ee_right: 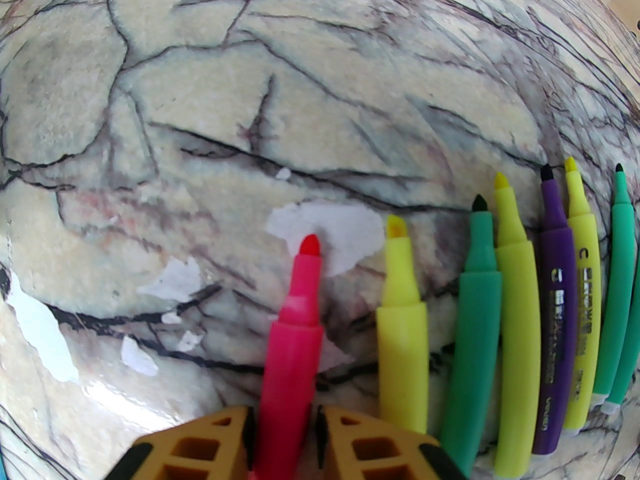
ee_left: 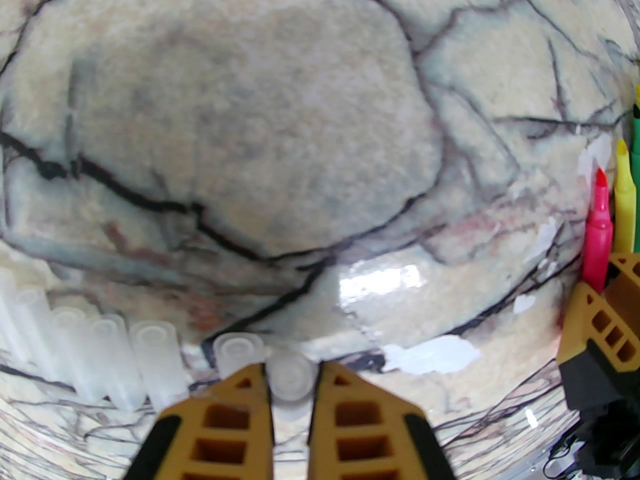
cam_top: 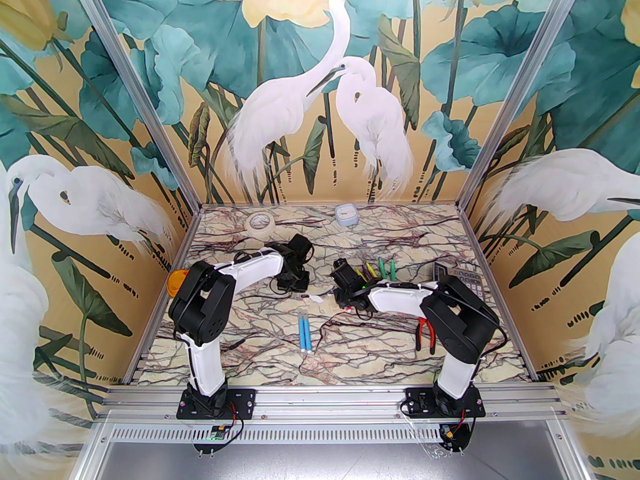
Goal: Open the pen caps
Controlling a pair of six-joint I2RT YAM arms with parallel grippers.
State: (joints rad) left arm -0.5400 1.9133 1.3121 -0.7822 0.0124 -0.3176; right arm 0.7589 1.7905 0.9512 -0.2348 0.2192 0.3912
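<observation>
Left gripper (ee_left: 291,368) pinches a clear cap (ee_left: 290,380); right gripper (ee_right: 283,413) clamps the pink marker (ee_right: 295,328).

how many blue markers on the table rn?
2. Left blue marker and right blue marker lie side by side mid-table, toward the near edge. Others may be hidden.

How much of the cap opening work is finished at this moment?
Mostly done. Done: several markers lie with bare tips, and loose caps lie in a row. In hand: the right claw grips the pink marker, tip bare, while the left claw pinches one cap. Remaining: two blue markers seem still capped, though they are small in the top view.
</observation>
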